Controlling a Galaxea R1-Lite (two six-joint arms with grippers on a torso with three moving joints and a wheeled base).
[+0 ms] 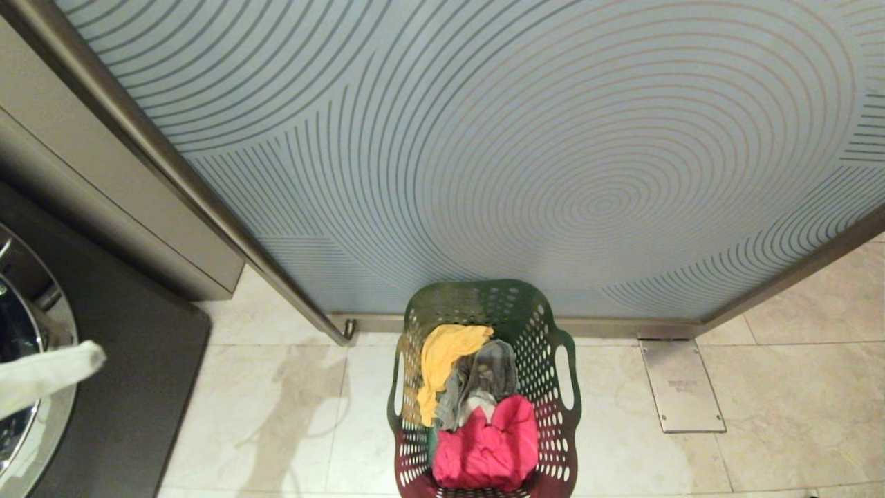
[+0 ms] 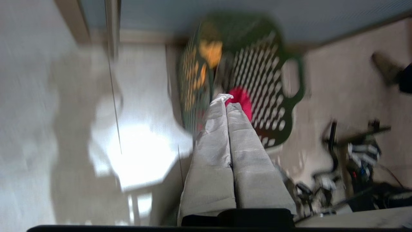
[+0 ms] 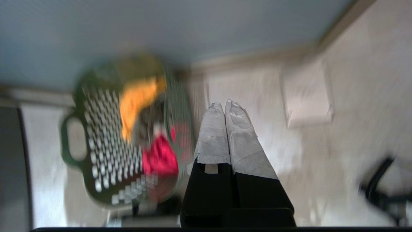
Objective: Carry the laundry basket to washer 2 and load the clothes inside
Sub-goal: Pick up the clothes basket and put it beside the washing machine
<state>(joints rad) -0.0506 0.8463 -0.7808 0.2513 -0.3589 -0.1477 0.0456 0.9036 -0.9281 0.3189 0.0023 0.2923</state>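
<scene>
Laundry basket on floor by patterned glass wall, clothes inside. Left gripper and right gripper both pressed together, empty, out to either side of basket. Advice: spread fingers, hook both side handles evenly, lift level.

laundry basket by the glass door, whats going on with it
Nothing holds it at this moment. The laundry basket stands on the tiled floor with the yellow, grey and pink-red clothes inside. Both hands, left and right, are shut, empty and out to either side of the basket. A washer stands at the left edge.
</scene>
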